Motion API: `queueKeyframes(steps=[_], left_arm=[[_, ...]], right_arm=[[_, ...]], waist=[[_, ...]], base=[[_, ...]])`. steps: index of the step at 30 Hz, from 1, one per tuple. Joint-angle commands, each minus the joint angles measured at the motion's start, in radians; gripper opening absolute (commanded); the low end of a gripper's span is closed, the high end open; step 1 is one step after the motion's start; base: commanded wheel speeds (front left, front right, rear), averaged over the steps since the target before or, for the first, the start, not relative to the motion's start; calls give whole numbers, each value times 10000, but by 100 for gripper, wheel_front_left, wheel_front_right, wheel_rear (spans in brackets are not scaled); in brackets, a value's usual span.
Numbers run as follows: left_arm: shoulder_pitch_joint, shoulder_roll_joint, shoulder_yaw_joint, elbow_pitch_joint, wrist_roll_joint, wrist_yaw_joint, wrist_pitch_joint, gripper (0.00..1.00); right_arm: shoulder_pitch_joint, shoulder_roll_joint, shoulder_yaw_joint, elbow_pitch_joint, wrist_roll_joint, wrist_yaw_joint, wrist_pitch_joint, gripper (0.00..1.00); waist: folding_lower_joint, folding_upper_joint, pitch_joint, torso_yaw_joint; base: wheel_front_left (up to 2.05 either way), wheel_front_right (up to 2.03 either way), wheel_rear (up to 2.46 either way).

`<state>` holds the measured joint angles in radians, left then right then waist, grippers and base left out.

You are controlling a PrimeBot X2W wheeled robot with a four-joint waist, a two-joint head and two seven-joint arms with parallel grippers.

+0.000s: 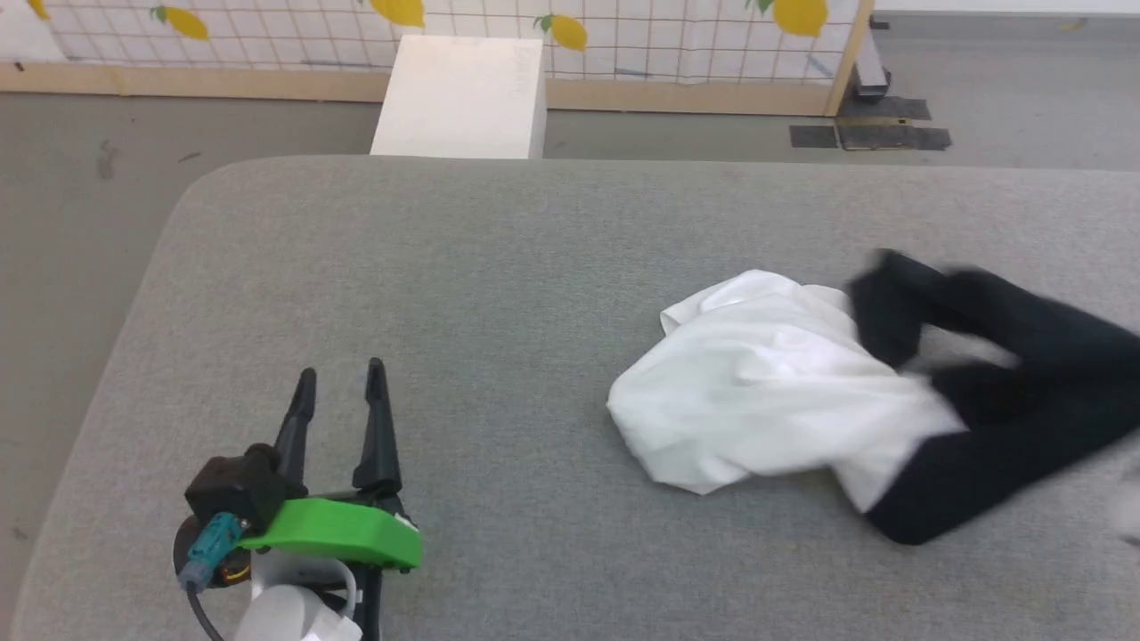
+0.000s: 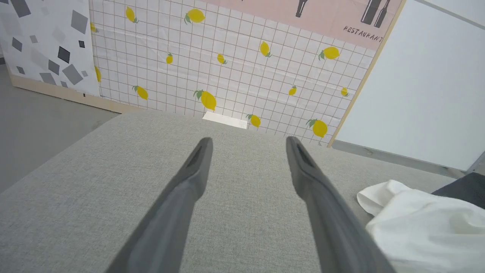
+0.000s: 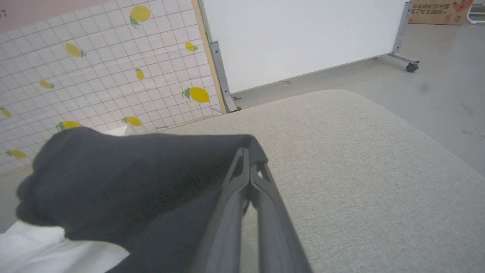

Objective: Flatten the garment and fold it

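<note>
Grey padded table (image 1: pixel 534 231) holds the crumpled shirt (image 1: pixel 784 383) at 3 o'clock; right claw (image 3: pixel 248 167), clamped on its black sleeve, should draw outward slowly while the wide-open left claw (image 1: pixel 338 374) pins the white body.

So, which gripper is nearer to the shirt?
Right. The right gripper is shut on a black part of the shirt; the left gripper stands open and apart, to its left.

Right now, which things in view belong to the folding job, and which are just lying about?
Job: garment, crumpled; right gripper, fingers shut on its black part; left gripper, open.
Lying about: white box; lemon-print panel.
</note>
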<state>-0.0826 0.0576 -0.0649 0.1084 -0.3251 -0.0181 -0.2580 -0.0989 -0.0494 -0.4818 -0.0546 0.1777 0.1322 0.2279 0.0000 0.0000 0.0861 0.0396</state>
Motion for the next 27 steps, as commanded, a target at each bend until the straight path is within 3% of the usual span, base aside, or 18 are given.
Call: queueKeyframes(steps=[1,5,9,10,11,16,21,27], left_arm=[[137,-47,-43,-4,155,-31,-37,100],[155,-58,-151,33,133,-26,-37,100],[154,-63,-204,130,119,-46,-37,100],[166,-64,-210,137,121,-39,-37,100],[180,-65,-222,142,125,-37,-37,100],[165,-67,-321,246,181,-94,-37,100],[42,-69,-553,386,161,-211,-38,100],[-263,-71,-1749,819,114,-625,263,100]], right_arm=[[93,-8,-486,343,-21,-15,-75,0],[153,-8,-2321,2116,-330,-15,176,0],[254,-8,-2814,3362,-593,-15,1022,0],[254,-8,-2779,3381,-683,-15,1048,29],[241,-8,-2753,3266,-773,-15,907,100],[199,-8,-2191,1851,-1377,-15,-772,100],[525,-8,-757,302,-1645,-15,-2360,100],[1113,-8,1441,-223,-1172,-15,-2720,100]], waist=[[0,0,-37,-81],[0,0,-41,-179],[0,0,-16,-278],[0,0,-12,-316],[0,0,-5,-350],[0,0,14,-464],[0,0,-45,-507],[0,0,-51,-568]], base=[[0,0,0],[0,0,0],[0,0,0],[0,0,0],[0,0,0],[0,0,0],[0,0,0],[0,0,0]])
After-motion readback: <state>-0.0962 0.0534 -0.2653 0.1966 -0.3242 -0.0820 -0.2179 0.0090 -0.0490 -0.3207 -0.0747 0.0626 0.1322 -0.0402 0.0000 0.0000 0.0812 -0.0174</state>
